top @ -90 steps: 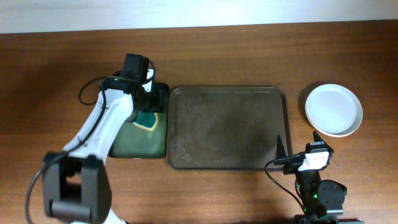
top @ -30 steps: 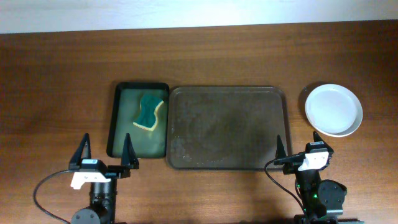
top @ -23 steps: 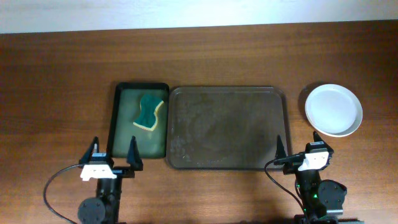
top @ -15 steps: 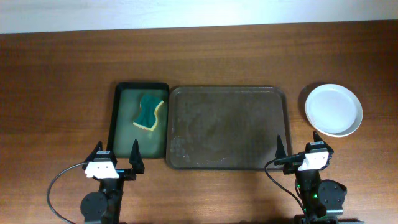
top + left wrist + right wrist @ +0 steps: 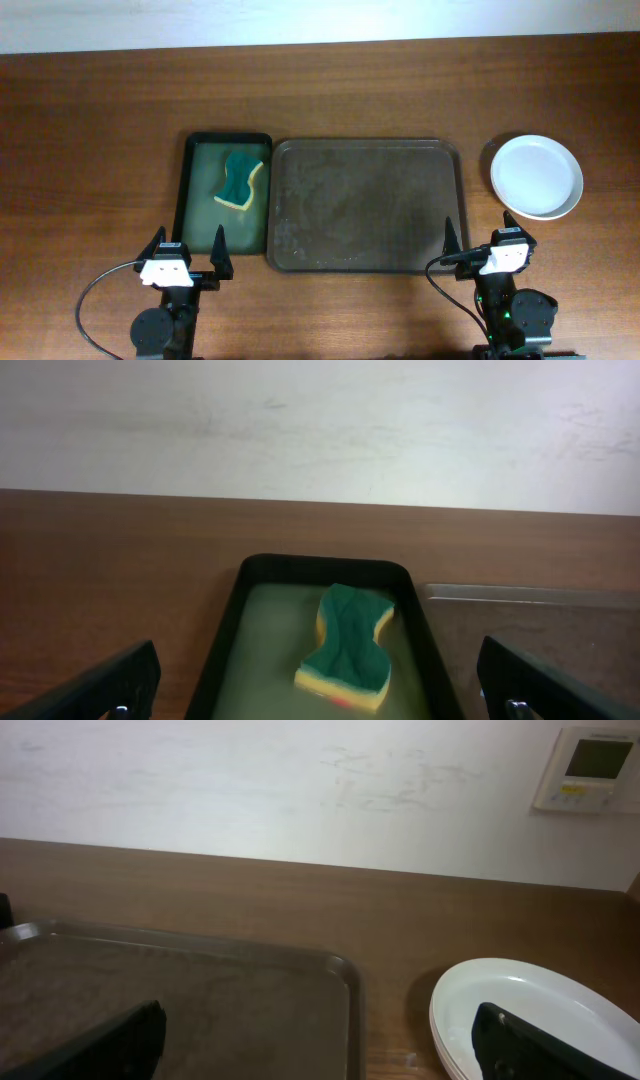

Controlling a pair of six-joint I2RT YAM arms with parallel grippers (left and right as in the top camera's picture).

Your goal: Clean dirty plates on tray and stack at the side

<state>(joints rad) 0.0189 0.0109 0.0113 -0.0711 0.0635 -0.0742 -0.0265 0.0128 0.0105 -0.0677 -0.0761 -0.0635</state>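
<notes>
A: Quick pass, task stuff first. Where are the plates?
B: White plates [image 5: 537,176] are stacked on the tabletop [image 5: 100,120], right of the brown tray [image 5: 365,205] and apart from it. Right wrist cam shows layered rims, exact count can't tell. Top one looks clean white.
A: Brown tray contents?
B: Just its own scuffed, speckled floor showing. Raised rim, rounded corners, mid tabletop.
A: Other stuff around?
B: Narrow black tray [image 5: 195,215] w/ green inside, just beside the brown tray's left edge, long sides parallel. In it is a sponge [image 5: 238,180] w/ green top and yellow base, waisted shape. It lies flat in the far half, slightly skewed.
A: Hands?
B: Left hand [image 5: 188,247] sits at the near edge, fingers spread wide, gripping nothing. It faces the black tray, w/ the sponge straight ahead in its cam. Right hand [image 5: 478,232] is also at the near edge, spread wide, nothing held.
A: Anything in the way?
B: From overhead, right hand's left finger overlaps the brown tray's near-right corner. The other fingertip is near the plates' near rim; touching or not, can't tell. Brown tray sits btwn sponge and plates.
A: Bkgd?
B: White wall [image 5: 320,420] behind the tabletop, small control panel [image 5: 597,768] on it, upper right. Black cable [image 5: 95,300] loops by the left arm base.
</notes>
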